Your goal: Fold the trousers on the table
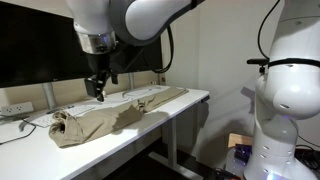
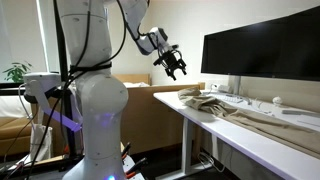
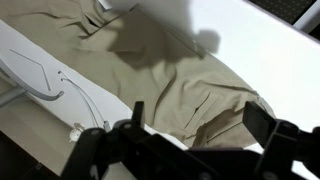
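The trousers (image 1: 112, 118) lie stretched along the table (image 1: 196, 97), bunched at 1 end and creased through the middle. They look light, soft and limp, likely to sag and drag rather than keep shape; a pinch at a hem or the waistband, where the cloth is doubled, seems the surest hold. The gripper (image 1: 97, 93) hangs above the fabric without touching it, and in the wrist view its 2 fingers (image 3: 270, 130) stand wide apart, cloth below them
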Action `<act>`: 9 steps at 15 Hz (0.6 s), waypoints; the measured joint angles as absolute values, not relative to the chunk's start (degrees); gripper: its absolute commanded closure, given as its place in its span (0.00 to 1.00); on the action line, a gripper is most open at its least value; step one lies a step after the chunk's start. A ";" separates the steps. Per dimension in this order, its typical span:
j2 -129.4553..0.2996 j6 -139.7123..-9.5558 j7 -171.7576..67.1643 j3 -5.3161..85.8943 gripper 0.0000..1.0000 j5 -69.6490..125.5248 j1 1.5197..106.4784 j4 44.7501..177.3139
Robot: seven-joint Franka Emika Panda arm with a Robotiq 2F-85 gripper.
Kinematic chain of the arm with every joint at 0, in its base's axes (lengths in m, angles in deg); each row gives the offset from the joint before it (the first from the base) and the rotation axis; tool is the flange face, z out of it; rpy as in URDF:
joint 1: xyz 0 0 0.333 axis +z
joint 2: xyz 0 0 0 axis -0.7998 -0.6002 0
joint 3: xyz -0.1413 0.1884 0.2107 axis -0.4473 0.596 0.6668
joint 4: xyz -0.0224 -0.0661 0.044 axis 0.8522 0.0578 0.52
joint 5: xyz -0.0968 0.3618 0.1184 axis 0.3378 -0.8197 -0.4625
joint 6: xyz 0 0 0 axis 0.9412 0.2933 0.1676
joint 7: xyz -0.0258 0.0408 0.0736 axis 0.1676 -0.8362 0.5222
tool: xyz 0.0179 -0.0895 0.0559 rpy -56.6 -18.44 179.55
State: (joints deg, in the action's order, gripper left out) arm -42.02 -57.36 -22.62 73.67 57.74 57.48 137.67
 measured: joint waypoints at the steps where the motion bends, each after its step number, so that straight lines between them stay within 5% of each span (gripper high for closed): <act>1: -45.68 -54.56 -20.86 73.46 0.00 59.73 58.75 134.11; 9: -70.50 -40.12 -17.56 63.59 0.00 66.09 75.72 105.84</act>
State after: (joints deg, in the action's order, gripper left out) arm -70.50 -40.12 -17.56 63.59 66.09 75.72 105.84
